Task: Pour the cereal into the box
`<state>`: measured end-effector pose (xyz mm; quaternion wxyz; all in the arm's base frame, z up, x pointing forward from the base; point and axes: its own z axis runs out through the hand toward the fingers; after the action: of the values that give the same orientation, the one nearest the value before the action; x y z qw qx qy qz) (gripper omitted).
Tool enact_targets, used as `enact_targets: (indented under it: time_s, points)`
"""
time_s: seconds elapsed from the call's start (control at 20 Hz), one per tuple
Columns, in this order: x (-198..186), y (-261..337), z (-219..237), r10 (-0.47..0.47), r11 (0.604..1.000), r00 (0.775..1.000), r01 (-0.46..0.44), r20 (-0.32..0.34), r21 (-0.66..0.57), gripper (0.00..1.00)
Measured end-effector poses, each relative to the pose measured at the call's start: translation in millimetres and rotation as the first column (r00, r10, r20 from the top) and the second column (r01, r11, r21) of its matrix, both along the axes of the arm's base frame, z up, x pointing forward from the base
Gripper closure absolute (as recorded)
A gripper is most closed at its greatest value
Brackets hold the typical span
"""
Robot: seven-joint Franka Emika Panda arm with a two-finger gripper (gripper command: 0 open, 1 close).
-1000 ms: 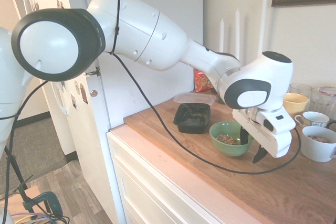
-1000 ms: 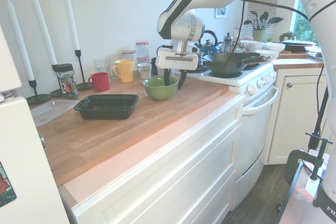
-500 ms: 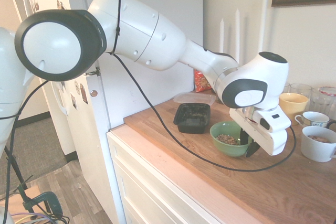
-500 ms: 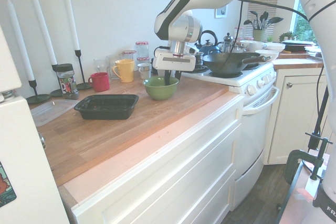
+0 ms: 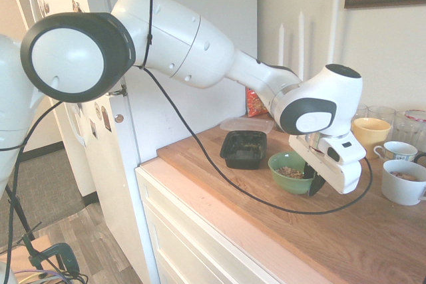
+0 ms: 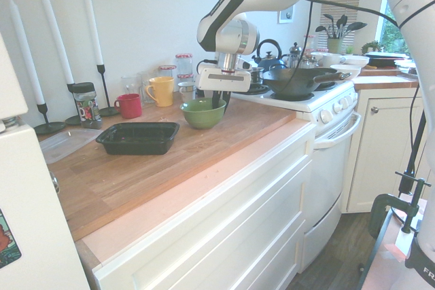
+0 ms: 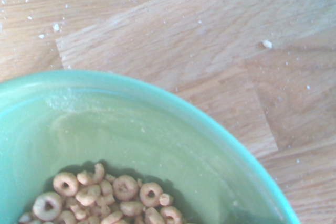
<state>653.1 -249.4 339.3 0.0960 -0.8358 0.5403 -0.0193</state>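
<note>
Bowl, green [image 5: 285, 185], round, set on the wooden counter [image 6: 112, 181] and leaning a little, with its rim pinched by the gripper [image 5: 314, 183]: one dark finger inside the wall, the other outside, the pair pressed together on it.

Cereal [image 7: 113, 200], light brown, small rings and broken pieces, heaped in the bottom of the bowl.

Box [image 6: 138, 142], black plastic, rectangular, low walls, rounded corners; upright on the counter, near the bowl on the side toward the refrigerator [image 5: 183, 51]. Cereal not in it, but in the bowl.

Lid [image 5: 246, 124], clear plastic, flat, just beside the box.

Snack bag [image 5: 256, 103], orange-red, partly hidden behind the arm.

Mugs: one red [image 6: 129, 106], one yellow [image 6: 162, 92], toward the wall; one large white mug [image 5: 403, 189] with brown contents.

Jar [image 6: 87, 106], dark lid, next to candle holders bearing three tall white candles [image 6: 60, 35].

Wok [image 6: 298, 83], dark, on the white stove [image 6: 326, 115] past the counter's end.

Crumbs [image 7: 267, 44], pale, scattered on the wood beside the bowl.
</note>
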Motion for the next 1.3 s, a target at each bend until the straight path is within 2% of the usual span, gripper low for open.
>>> enact_targets:
  time_s: [0.3, 0.45, 0.7, 1.1, 1.3]
  points:
    - [4, 1, 43, 0.021, 0.999, 0.999, -0.019, 0.048, -0.040, 1.00]
    - [0, 9, 82, 0.047, 0.997, 0.996, -0.042, 0.073, -0.068, 1.00]
    - [4, 60, 136, 0.105, 0.985, 0.990, -0.090, 0.095, -0.145, 1.00]
    - [32, 221, 131, 0.191, 0.916, 0.981, -0.166, 0.032, -0.365, 1.00]
    - [35, 254, 120, 0.194, 0.877, 0.981, -0.166, 0.018, -0.450, 1.00]
